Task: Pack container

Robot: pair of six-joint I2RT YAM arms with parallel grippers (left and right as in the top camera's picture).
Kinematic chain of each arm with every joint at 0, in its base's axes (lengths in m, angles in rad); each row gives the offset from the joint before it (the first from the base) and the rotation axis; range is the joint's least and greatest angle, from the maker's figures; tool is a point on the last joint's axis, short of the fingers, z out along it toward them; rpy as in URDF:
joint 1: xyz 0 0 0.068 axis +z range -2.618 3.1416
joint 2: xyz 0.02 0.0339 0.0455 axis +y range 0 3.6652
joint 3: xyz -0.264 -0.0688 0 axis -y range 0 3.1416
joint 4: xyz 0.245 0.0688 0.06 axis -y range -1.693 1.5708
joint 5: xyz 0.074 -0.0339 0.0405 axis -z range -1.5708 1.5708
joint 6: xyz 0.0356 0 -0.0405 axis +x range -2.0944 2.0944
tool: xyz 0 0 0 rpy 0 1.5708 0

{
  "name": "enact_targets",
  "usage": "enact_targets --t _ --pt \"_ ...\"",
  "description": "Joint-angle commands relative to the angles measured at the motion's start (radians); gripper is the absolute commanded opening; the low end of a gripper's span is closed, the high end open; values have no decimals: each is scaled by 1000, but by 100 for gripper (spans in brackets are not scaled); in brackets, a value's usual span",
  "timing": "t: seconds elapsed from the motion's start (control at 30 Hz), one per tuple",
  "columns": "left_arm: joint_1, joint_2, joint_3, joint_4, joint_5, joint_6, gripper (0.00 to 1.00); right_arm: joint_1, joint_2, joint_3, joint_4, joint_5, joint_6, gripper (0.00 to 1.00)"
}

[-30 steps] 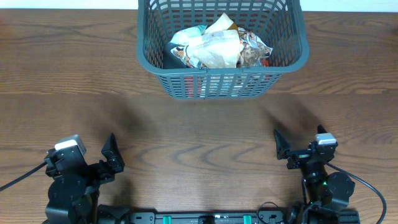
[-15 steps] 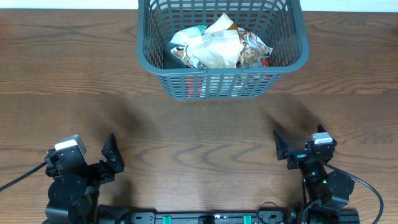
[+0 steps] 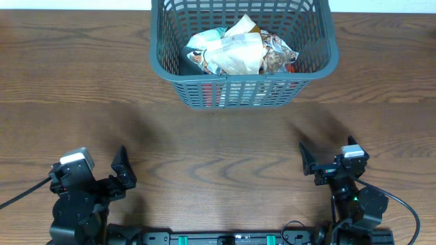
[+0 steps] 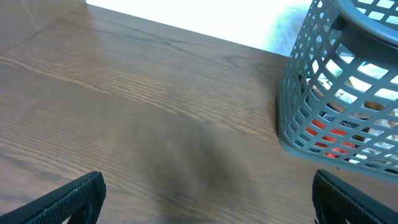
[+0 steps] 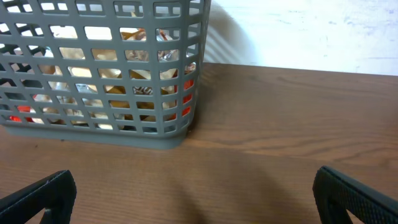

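The dark grey slotted container [image 3: 320,64] stands at the far middle of the table and holds several crumpled packets [image 3: 235,51]. It also shows in the left wrist view [image 4: 298,118] and in the right wrist view [image 5: 155,134]. My left gripper [image 3: 122,170] is open and empty at the near left, far from the container; its fingertips frame bare wood [image 4: 205,199]. My right gripper [image 3: 306,162] is open and empty at the near right, its fingertips also over bare wood [image 5: 193,199].
The wooden table [image 3: 218,143] stretches between the grippers and the container. A white wall or surface lies behind the table's far edge [image 5: 298,31].
The right arm has shifted very slightly; the left arm, the container and the packets have not moved.
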State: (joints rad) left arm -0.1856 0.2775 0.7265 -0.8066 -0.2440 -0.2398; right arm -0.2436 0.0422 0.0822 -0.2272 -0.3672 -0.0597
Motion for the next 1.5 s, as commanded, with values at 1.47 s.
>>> enact_targets --t 1.47 --pt "-4 -8 -3 93 -82 2 99 224 -37 -8 0 0 -13 99"
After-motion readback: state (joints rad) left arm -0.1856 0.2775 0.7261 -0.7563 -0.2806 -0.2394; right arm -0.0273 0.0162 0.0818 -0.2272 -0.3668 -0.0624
